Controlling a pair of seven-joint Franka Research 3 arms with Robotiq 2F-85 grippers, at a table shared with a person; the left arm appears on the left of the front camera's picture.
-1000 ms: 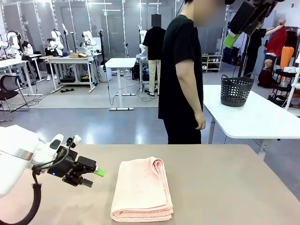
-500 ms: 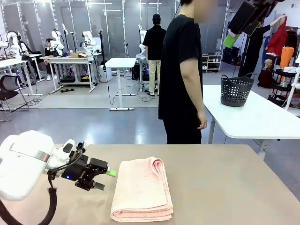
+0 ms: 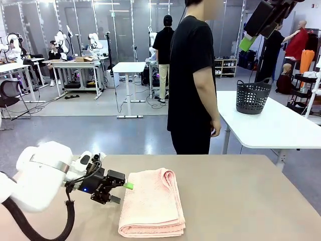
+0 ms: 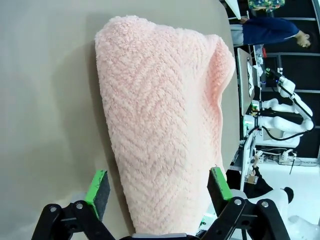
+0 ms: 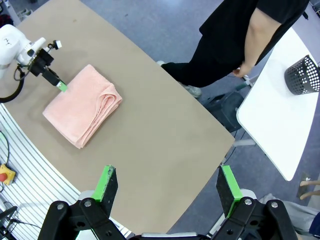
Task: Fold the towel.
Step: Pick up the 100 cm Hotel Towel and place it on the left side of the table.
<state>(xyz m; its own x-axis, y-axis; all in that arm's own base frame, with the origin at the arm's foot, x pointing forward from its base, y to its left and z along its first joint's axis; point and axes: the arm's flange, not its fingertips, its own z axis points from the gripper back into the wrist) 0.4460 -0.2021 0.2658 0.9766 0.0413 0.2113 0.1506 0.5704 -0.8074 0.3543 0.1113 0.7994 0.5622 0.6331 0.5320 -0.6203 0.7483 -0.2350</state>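
- Salmon-pink terry cloth towel (image 3: 152,203), with a woven herringbone texture, lies folded into a thick narrow rectangle on the tan table (image 3: 241,201), left of the table's middle, its long side running from the robot's edge toward the person.
- The folded layers show along its near short end and at a rounded bulge on the far right corner in the front view.
- The left gripper (image 3: 122,192), black with green pads, sits low over the table at the towel's left long edge, its upper green pad just at that edge.
- In the left wrist view its fingers (image 4: 98,187) stand spread wide, one on either side of the towel's width, gripping nothing.
- The right gripper (image 5: 167,183) hangs high above the table, its fingers wide apart and empty, looking down on the towel and the left arm (image 5: 12,42).
- A person in a black T-shirt (image 3: 193,75) stands at the table's far side, arm hanging down.
- A dark grey perforated basket (image 3: 253,97) stands on a white table (image 3: 281,125) behind.
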